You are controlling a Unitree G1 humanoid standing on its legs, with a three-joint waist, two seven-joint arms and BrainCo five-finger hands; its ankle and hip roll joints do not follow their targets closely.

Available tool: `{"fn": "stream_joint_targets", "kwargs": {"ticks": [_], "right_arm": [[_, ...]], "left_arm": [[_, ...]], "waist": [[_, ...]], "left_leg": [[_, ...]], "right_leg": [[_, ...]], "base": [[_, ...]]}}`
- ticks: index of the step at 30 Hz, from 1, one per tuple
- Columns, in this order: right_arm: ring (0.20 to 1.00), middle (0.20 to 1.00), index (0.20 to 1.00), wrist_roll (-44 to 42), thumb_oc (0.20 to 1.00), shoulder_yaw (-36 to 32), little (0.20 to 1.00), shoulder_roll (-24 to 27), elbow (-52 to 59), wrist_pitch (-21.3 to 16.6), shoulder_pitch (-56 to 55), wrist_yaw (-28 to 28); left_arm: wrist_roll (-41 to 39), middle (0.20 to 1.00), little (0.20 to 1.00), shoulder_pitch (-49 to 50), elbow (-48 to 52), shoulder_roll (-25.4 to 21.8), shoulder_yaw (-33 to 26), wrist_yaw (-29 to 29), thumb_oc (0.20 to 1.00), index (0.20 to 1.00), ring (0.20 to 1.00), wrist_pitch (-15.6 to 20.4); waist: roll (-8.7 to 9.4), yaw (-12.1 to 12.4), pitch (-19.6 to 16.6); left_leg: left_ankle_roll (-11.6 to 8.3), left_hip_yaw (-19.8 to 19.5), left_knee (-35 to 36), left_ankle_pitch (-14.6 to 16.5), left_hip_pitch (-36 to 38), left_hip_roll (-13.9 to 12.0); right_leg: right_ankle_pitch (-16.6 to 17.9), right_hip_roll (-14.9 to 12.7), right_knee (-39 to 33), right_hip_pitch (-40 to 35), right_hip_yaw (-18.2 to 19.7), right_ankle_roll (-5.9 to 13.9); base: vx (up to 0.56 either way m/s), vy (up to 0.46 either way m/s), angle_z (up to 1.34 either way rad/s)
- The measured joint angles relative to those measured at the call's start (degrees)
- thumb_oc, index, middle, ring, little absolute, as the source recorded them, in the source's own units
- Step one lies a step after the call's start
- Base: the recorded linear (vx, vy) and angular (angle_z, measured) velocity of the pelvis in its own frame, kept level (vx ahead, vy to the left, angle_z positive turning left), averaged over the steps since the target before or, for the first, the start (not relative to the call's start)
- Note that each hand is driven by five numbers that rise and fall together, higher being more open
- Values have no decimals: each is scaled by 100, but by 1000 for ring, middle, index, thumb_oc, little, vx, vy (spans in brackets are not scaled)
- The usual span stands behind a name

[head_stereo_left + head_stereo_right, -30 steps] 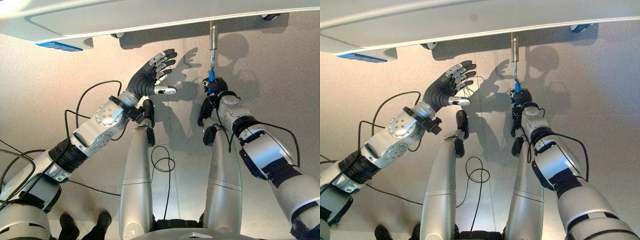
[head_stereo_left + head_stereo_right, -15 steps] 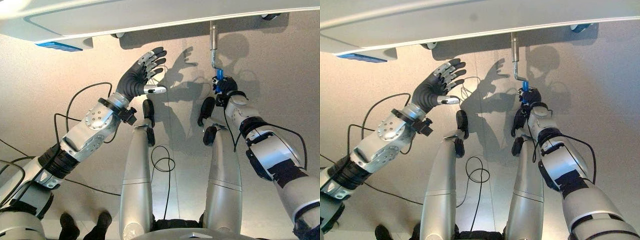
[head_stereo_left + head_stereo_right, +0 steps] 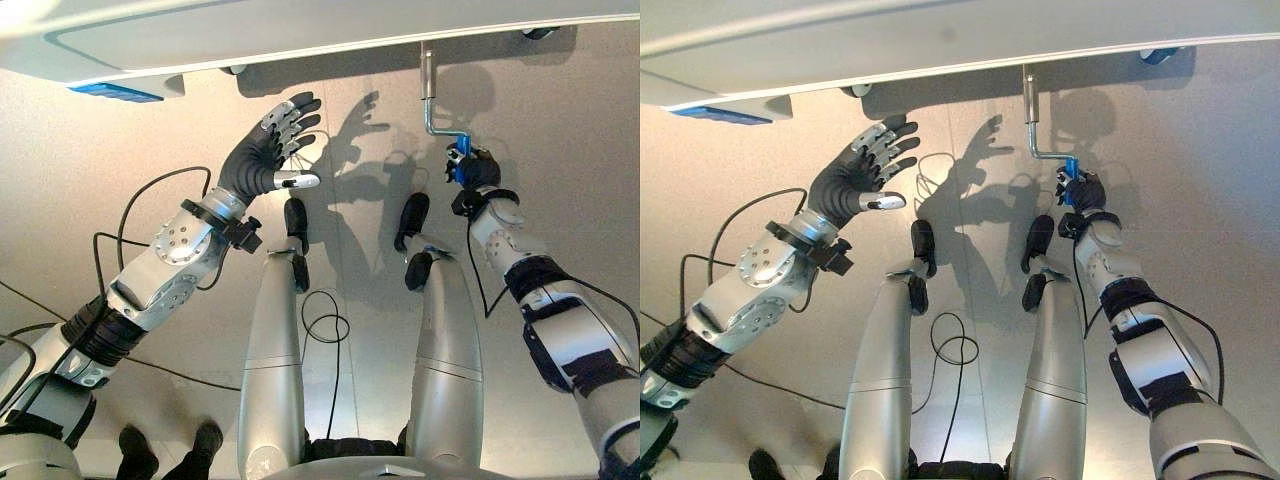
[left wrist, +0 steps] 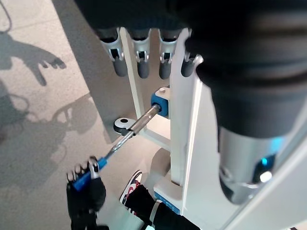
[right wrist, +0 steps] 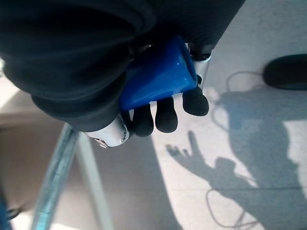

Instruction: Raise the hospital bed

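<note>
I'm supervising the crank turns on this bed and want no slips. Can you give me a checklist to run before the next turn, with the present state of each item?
1. Right hand curled round the blue crank handle: ok.
2. Crank shaft seated in the bed frame: ok, judging by the left wrist view.
3. Left hand open and away from the crank: ok.
4. Floor under the crank's sweep free of things: ok.
5. Person's shoes beside the bed frame, apart from the crank: ok.
6. Bed height rising: cannot tell.
</note>
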State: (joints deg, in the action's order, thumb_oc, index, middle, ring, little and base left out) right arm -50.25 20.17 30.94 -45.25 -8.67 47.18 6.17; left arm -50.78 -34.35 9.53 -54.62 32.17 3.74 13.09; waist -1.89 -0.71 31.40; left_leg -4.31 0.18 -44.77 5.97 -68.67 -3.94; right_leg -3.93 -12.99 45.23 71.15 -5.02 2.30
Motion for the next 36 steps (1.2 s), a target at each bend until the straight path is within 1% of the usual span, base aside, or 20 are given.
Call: {"fn": "stream_joint_targets", "kwargs": {"ticks": [6, 7, 8, 9, 11, 16, 17, 23, 24, 25, 27, 31, 33, 36], "right_arm": [[200, 200, 200, -20, 200, -469, 200, 197, 1641, -270, -1056, 65], [200, 200, 200, -21, 200, -475, 200, 202, 1792, -326, -1141, 66], [200, 200, 200, -21, 200, -476, 200, 201, 1862, -345, -1215, 65], [200, 200, 200, -21, 200, -537, 200, 229, 2253, -343, -1409, 69], [200, 200, 200, -21, 200, -583, 200, 239, 2652, -355, -1612, 62], [200, 200, 200, -22, 200, -608, 200, 390, 3150, -355, -1962, 65], [200, 200, 200, -22, 200, -608, 200, 426, 3324, -354, -2049, 64], [200, 200, 200, -134, 200, -585, 200, 521, 3977, -329, -2374, 56], [200, 200, 200, -185, 200, -565, 200, 545, 4013, -316, -2380, 54], [200, 200, 200, -337, 200, -360, 200, 714, 4159, -305, -2387, 37], [200, 200, 200, -486, 200, -132, 200, 849, 4315, -225, -2359, 20], [200, 200, 200, -630, 200, 251, 200, 1079, 4511, -188, -2233, -79], [200, 200, 200, -744, 200, 352, 200, 1131, 4527, -176, -2165, -81], [200, 200, 200, -805, 200, 473, 200, 1263, 4538, -173, -2092, -81]], "left_arm": [[2, 1000, 1000, 104, 59, -19, -274, 19, 1000, 1000, 1000, 3], [5, 1000, 1000, 135, 61, -30, -296, 25, 1000, 1000, 1000, 2], [8, 1000, 1000, 161, 60, -32, -326, 26, 1000, 1000, 1000, 2], [27, 1000, 1000, 226, 64, -32, -414, 30, 1000, 1000, 1000, -2], [51, 1000, 1000, 265, 63, -38, -466, 54, 1000, 1000, 1000, -2], [54, 1000, 1000, 334, 75, -51, -561, 82, 1000, 1000, 1000, -3], [54, 1000, 1000, 399, 83, -52, -655, 90, 1000, 1000, 1000, -3], [54, 1000, 1000, 442, 225, -70, -641, 93, 1000, 1000, 1000, -8], [54, 1000, 1000, 440, 259, -76, -641, 93, 1000, 1000, 1000, -8], [55, 1000, 1000, 440, 298, -119, -622, 86, 1000, 1000, 1000, -9], [54, 1000, 1000, 426, 302, -206, -598, 86, 1000, 1000, 1000, -9], [55, 1000, 1000, 392, 314, -345, -560, 88, 1000, 1000, 1000, -11], [56, 1000, 1000, 341, 315, -427, -399, 87, 1000, 1000, 1000, -14], [57, 1000, 1000, 342, 315, -437, -364, 86, 1000, 1000, 1000, -20]], "waist": [[31, -34, -2], [47, -91, 0], [53, -126, 0], [54, -148, 0], [58, -157, -1], [79, -147, -4], [105, -146, 3], [140, -145, 8], [145, -143, 10], [162, -149, 13], [180, -147, 10], [202, -138, 9], [205, -143, 10], [205, -136, 10]], "left_leg": [[0, 6, -19, 22, 8, -15], [2, 2, -24, 24, 18, -14], [4, 2, -24, 23, 28, -11], [8, -1, -19, 21, 31, -11], [13, -1, -10, 22, 61, -15], [32, -3, 32, 15, 100, -8], [44, 7, 35, 22, 100, -14], [78, 50, -8, 44, 113, -21], [87, 50, -16, 49, 123, -14], [97, 56, -13, 55, 163, -25], [108, 67, -3, 62, 238, -3], [124, 85, 6, 74, 280, -9], [132, 89, 7, 78, 283, -7], [130, 92, 12, 78, 284, 5]], "right_leg": [[9, 20, -13, -19, 5, 12], [13, 22, -19, -37, 4, 17], [15, 20, -21, -49, 4, 20], [26, 28, -48, -62, 6, 26], [35, 33, -78, -106, 5, 27], [70, 69, -173, -178, 38, 73], [78, 73, -196, -179, 47, 84], [130, 66, -257, -248, 67, 115], [135, 65, -263, -271, 67, 121], [150, 64, -297, -324, 70, 141], [168, 65, -346, -408, 73, 154], [161, 50, -366, -441, 85, 180], [163, 49, -376, -447, 87, 191], [168, 61, -397, -450, 96, 194]], "base": [[0, -2, -1], [0, 0, 0], [0, 0, 0], [0, 0, 0], [0, 0, 0], [0, 0, 0], [0, 0, 0], [-1, 3, -1], [0, 0, 0], [0, 0, 0], [0, 0, 0], [-1, 8, 0], [1, 17, 0], [0, 0, 0]]}}
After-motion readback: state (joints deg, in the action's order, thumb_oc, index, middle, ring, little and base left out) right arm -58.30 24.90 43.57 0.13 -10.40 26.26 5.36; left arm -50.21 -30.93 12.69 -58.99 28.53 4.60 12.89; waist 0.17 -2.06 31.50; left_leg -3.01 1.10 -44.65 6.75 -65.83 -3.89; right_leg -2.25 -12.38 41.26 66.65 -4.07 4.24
